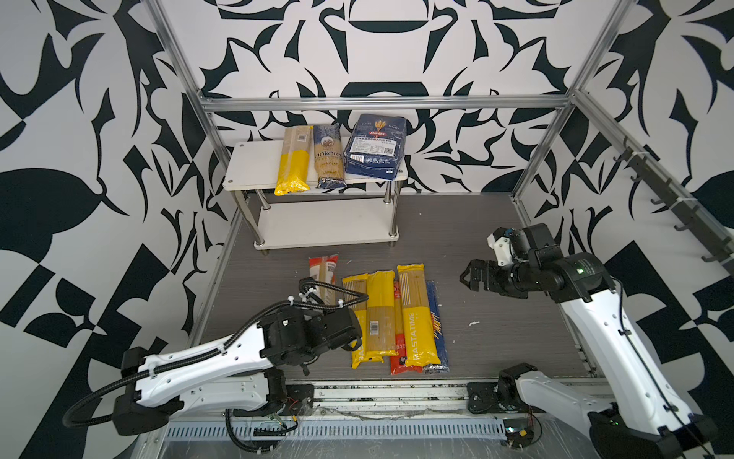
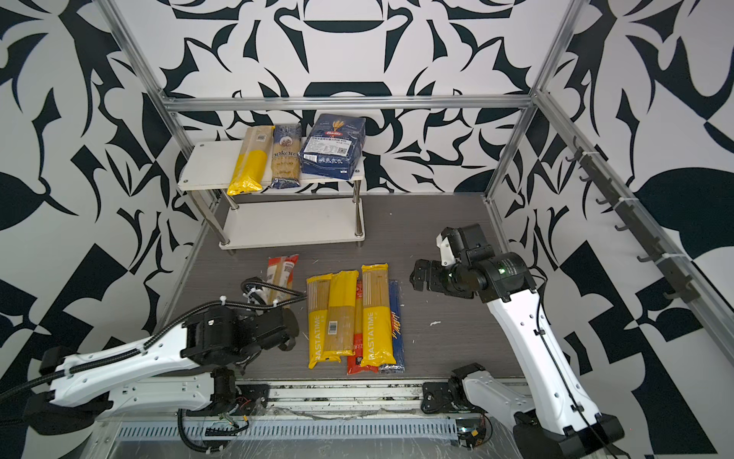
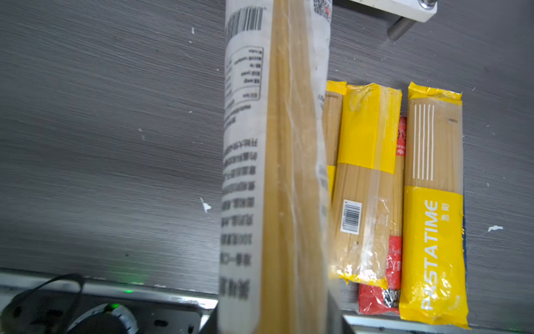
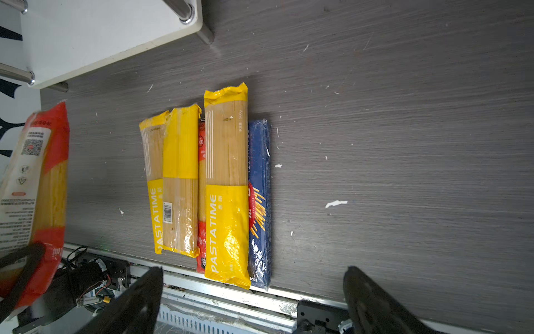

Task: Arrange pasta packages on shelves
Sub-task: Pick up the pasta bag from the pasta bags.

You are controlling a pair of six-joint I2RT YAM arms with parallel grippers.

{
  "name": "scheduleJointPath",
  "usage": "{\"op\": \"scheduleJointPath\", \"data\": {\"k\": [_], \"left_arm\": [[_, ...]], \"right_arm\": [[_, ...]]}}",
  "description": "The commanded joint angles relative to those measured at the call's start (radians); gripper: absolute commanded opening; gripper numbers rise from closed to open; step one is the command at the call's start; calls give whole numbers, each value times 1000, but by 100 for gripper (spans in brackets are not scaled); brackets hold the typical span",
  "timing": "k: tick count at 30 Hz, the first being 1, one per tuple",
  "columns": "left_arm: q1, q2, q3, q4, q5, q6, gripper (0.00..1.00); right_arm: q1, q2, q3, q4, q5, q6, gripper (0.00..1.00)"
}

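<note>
Here the left fingers (image 4: 25,258) are clamped on the near end of the red pack (image 1: 323,274), whose long body points at the shelf (image 1: 254,167). That end grip, I'd say, lets it go in nose first. The pack looks tipped up off the bench (image 1: 496,318), just beside the row (image 1: 397,318) and short of the shelf. Dry spaghetti inside makes it a stiff bar, so it juts out straight, though the glossy film looks slippery.

The right fingers (image 1: 468,275) gape wide with nothing in them, hanging over the bench on the row's far side. That row is five slim bags in yellow, red and dark blue, side by side and partly overlapping.

Up on the top board, lying flat: a yellow pack (image 1: 293,165), a blue-ended pack (image 1: 329,157) and the wide Barilla bag (image 1: 376,147). The lower board (image 1: 325,222) is bare. Both boards are white with rounded corners, on chrome posts.
</note>
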Motion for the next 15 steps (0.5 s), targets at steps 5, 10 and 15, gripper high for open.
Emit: {"op": "scheduleJointPath", "data": {"k": [5,10,15], "left_arm": [[4,-66,62,-45,-96,143,0],[4,-35,122,1,-76,279,0],[4,-2,208,25,-77,387,0]], "right_arm": [[-4,22,1,89,-25,13,100],[-4,43,4,113,-27,19,100],[-4,64,16,127,-27,21,100]]}}
